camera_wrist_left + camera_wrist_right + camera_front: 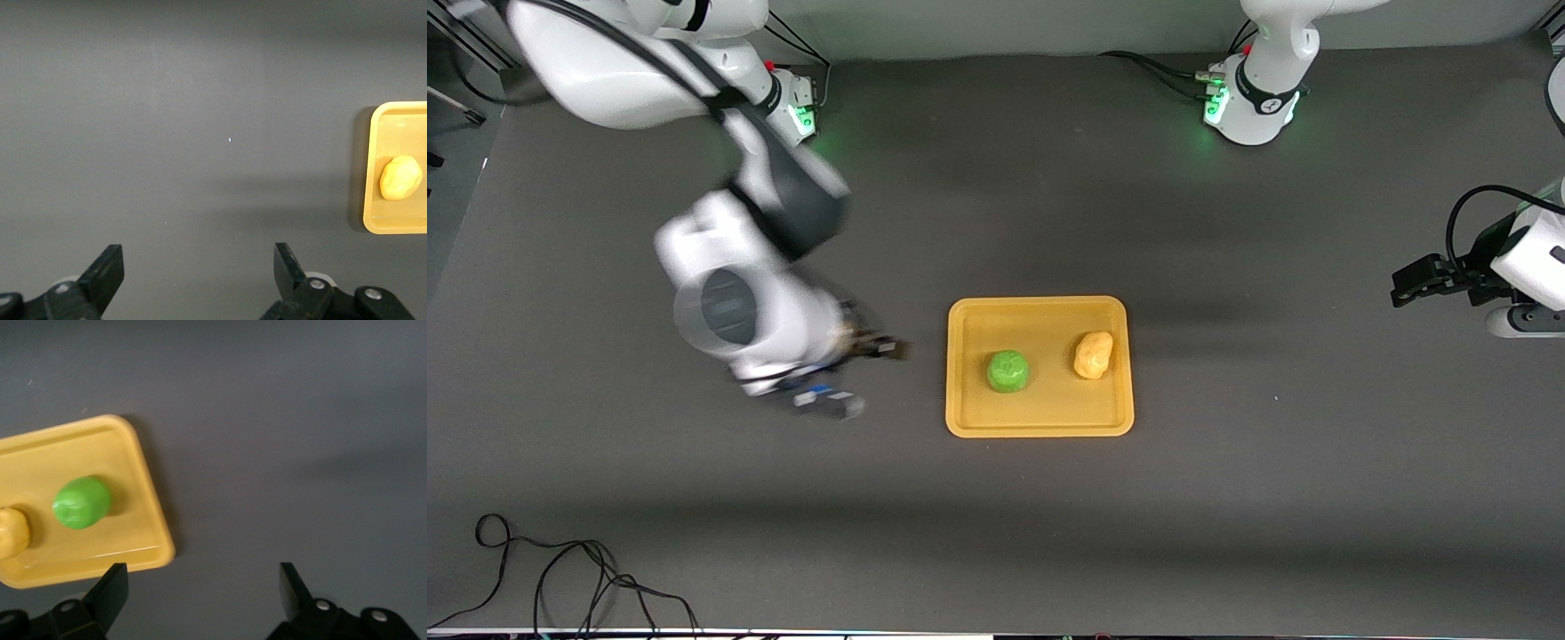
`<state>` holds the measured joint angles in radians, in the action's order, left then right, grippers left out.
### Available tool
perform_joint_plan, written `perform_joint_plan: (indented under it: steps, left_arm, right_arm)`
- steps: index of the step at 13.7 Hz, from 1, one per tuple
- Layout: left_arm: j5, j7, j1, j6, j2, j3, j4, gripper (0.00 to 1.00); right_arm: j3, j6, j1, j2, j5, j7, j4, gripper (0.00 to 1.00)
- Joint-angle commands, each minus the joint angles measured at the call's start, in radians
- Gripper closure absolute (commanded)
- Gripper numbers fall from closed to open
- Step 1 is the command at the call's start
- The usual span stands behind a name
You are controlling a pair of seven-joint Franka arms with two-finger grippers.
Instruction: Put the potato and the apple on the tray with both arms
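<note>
We judge the placing done: the bumpy green apple (1008, 371) and the lumpy yellow-tan potato (1094, 355) both lie apart on the smooth low-rimmed orange tray (1039, 427) near the middle of the matte grey table (1227, 498). Our right gripper (200, 590) hangs wide and empty beside the tray, toward the right arm's end. Our left gripper (198, 267), also spread wide and empty, waits by the table's edge at the left arm's end.

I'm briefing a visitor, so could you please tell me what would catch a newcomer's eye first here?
The flat orange-yellow plastic tray mid-table stands out, holding the round bright green apple and, toward the left arm's end, the lumpy yellow-tan potato. The right claw hangs open over bare table beside the tray; the left claw waits open, well clear.
</note>
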<state>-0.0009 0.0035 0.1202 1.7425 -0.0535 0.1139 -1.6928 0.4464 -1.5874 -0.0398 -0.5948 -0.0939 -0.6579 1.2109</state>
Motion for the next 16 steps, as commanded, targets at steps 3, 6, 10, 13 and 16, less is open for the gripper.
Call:
perform_joint_plan:
  steps: [3, 6, 10, 13, 16]
  left_arm:
    - [-0.002, 0.016, -0.001, 0.018, 0.018, 0.0, -0.019, 0.0]
    - [-0.002, 0.016, -0.001, 0.023, 0.018, 0.0, -0.021, 0.0]
    - [-0.001, 0.016, -0.001, 0.026, 0.02, 0.0, -0.027, 0.0]
    - [-0.001, 0.016, 0.001, 0.026, 0.02, 0.0, -0.027, 0.0]
    - [-0.001, 0.016, 0.001, 0.026, 0.023, 0.0, -0.028, 0.0]
  right_arm:
    - [-0.3, 0.015, -0.029, 0.263, 0.077, 0.288, 0.125, 0.0]
    - [-0.425, 0.009, -0.043, 0.36, 0.072, 0.372, 0.209, 0.0]
    - [-0.489, -0.003, -0.045, 0.434, 0.075, 0.451, 0.266, 0.0]
    - [-0.492, -0.08, -0.046, 0.518, 0.077, 0.448, 0.389, 0.0]
    - [-0.494, -0.082, -0.045, 0.529, 0.089, 0.458, 0.386, 0.0]
